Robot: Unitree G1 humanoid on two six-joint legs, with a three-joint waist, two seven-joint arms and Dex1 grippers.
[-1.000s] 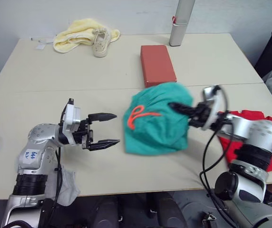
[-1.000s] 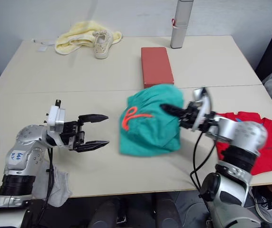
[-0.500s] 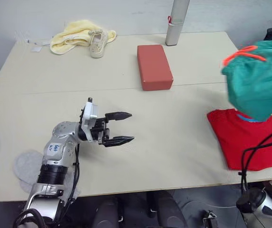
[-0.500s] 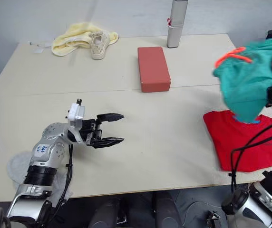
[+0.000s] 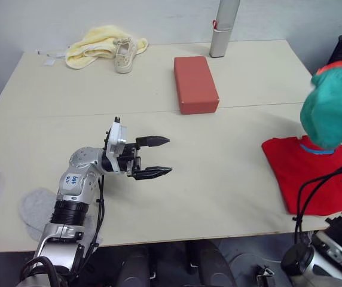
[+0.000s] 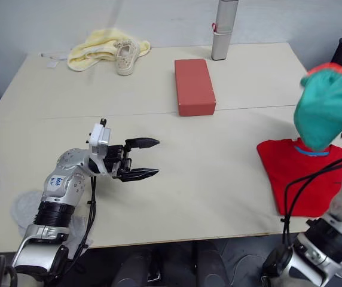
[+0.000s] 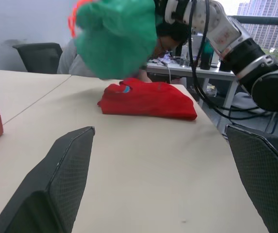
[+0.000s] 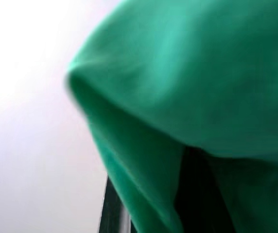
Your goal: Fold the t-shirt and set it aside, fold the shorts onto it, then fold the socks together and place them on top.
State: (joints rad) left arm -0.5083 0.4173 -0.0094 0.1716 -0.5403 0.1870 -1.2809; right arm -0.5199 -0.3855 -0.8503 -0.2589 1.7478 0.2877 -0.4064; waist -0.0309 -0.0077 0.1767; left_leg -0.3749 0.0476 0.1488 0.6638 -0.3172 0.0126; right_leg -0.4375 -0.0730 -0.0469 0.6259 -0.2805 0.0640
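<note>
The shorts (image 5: 337, 106) hang bunched above the folded t-shirt (image 5: 315, 173) at the table's (image 5: 219, 191) right edge. The right wrist view shows teal cloth draped over a dark finger, probably gripped. The left gripper (image 5: 156, 157) hovers spread mid-table, holding nothing.
</note>
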